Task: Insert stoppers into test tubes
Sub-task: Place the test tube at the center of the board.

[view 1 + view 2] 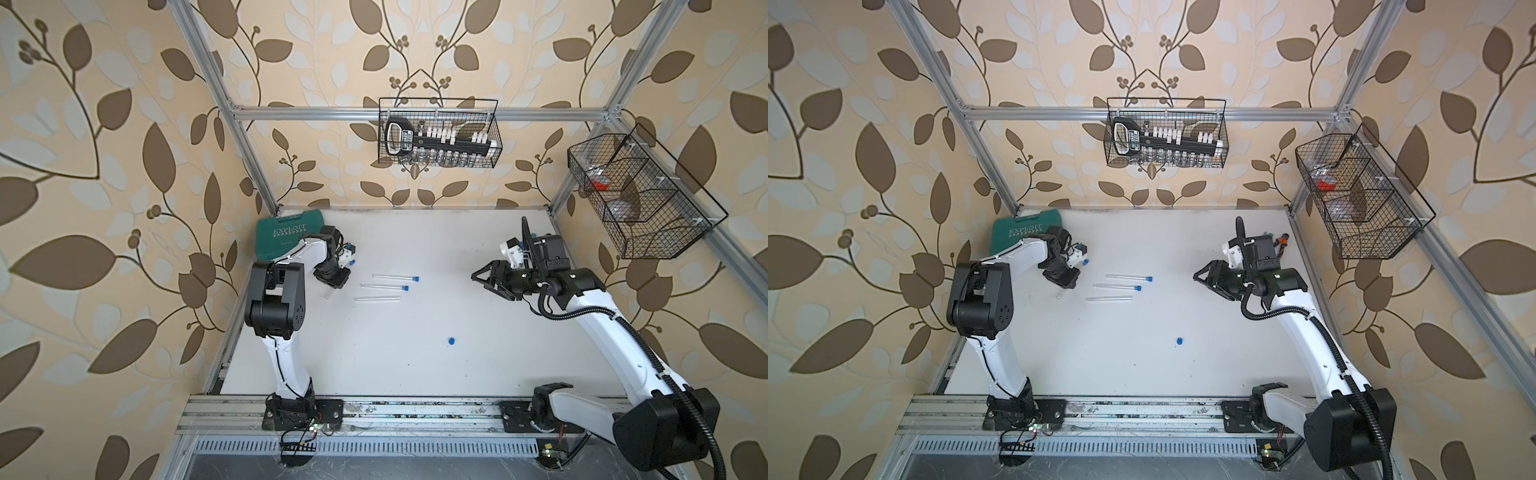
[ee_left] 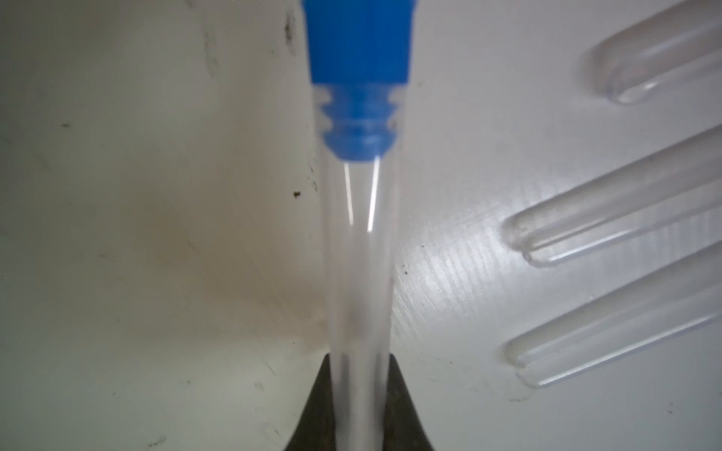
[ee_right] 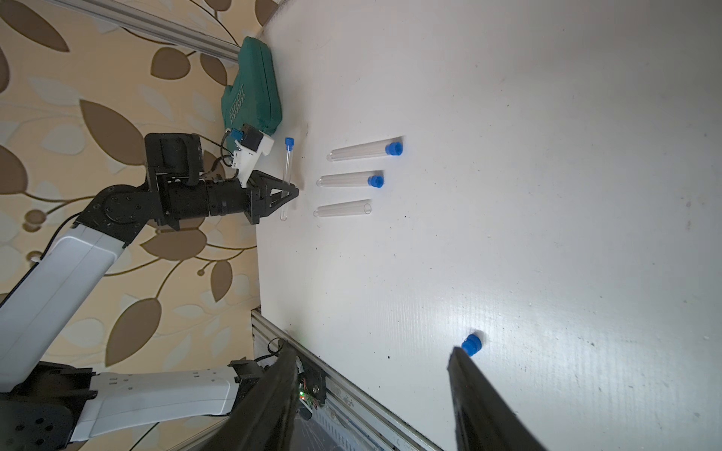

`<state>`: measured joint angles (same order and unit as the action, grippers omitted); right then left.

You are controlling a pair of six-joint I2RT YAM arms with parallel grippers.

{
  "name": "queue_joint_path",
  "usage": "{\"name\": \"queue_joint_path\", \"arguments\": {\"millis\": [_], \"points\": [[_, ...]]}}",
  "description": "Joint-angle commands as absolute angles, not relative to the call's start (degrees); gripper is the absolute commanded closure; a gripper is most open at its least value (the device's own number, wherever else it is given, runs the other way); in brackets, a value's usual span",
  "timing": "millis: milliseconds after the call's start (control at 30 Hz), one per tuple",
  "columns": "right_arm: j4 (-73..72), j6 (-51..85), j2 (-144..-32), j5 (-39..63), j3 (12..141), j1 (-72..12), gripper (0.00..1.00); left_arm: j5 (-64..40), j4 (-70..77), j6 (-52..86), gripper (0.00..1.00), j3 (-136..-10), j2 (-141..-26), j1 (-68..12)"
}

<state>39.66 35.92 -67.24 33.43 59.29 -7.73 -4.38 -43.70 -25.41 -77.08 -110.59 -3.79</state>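
Your left pincer (image 3: 293, 191) clamps 1 stoppered test tube (image 3: 288, 175), just beside 3 on the table (image 3: 547, 195): 2 capped tubes (image 3: 359, 152), 1 open tube (image 3: 343, 208). Your right pincer (image 3: 372, 351) gapes empty; 1 loose stopper (image 3: 471, 344) lies well apart from the tubes.

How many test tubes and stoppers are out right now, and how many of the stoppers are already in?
Test tubes: 4 (far tube, middle tube, open tube, held tube in the left gripper)
Stoppers: 4 (3 inserted stoppers, 1 loose stopper)
Total: 8
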Motion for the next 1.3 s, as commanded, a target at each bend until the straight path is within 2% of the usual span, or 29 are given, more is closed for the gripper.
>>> {"name": "queue_joint_path", "arguments": {"millis": [0, 300, 700, 967, 1167, 1267], "points": [[39.6, 35.1, -67.0, 34.5, 58.3, -7.6, 0.4, -2.6, -44.0, -24.7, 0.93, -78.4, -111.7, -4.1], [40.0, 35.0, -66.7, 34.4, 57.9, -7.6, 0.4, -1.7, -42.6, -24.6, 0.79, -77.2, -112.8, -4.2], [40.2, 34.8, -66.0, 34.4, 57.7, -7.6, 0.4, -1.8, -41.8, -25.3, 0.69, -76.4, -109.9, -4.2], [40.5, 34.3, -65.3, 33.9, 57.5, -7.4, 0.39, -6.6, -40.2, -28.0, 0.66, -72.8, -96.9, -4.0], [40.0, 34.1, -64.7, 33.6, 56.9, -7.0, 0.39, -20.9, -32.6, -42.2, 0.67, -61.0, -78.6, -4.1], [39.7, 33.9, -64.8, 34.1, 56.8, -6.9, 0.39, -28.0, -31.8, -51.2, 0.66, -56.8, -74.2, -4.2]]}}
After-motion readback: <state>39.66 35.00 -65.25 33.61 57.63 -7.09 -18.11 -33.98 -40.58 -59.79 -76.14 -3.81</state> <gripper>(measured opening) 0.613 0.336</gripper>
